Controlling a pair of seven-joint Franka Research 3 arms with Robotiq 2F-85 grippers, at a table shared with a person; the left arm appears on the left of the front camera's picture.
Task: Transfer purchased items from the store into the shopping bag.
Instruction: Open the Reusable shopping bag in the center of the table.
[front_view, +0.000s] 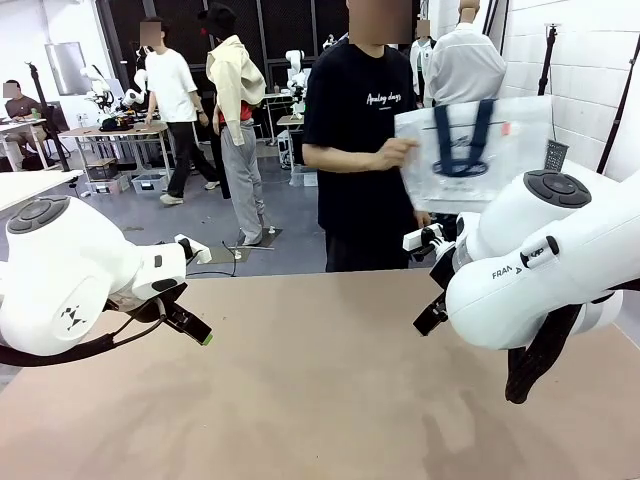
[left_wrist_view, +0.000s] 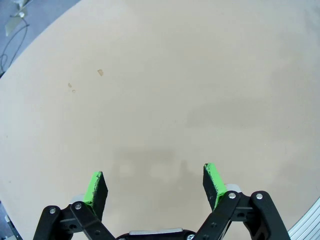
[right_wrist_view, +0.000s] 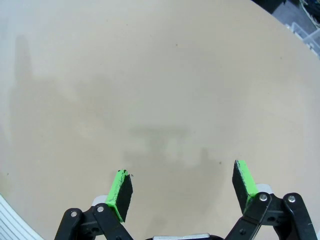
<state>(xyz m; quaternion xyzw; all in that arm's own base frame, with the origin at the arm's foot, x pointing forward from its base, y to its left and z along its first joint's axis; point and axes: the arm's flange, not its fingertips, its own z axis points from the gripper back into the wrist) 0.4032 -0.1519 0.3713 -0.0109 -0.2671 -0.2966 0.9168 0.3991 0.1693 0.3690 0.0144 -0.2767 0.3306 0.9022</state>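
Left gripper (left_wrist_view: 152, 172) hangs over the tan table (left_wrist_view: 160, 75), jaws wide apart, holding nothing between the green pads (left_wrist_view: 95, 182). Right gripper (right_wrist_view: 180, 172) same: jaws spread wide, empty, tabletop below. Front view has both arms low at the near side, one on each side of the middle. Far side, right of centre: person holds the shopping bag (front_view: 470, 150) up at chest height, well clear of the table, hand (front_view: 395, 155) on its left edge, navy handles facing the camera
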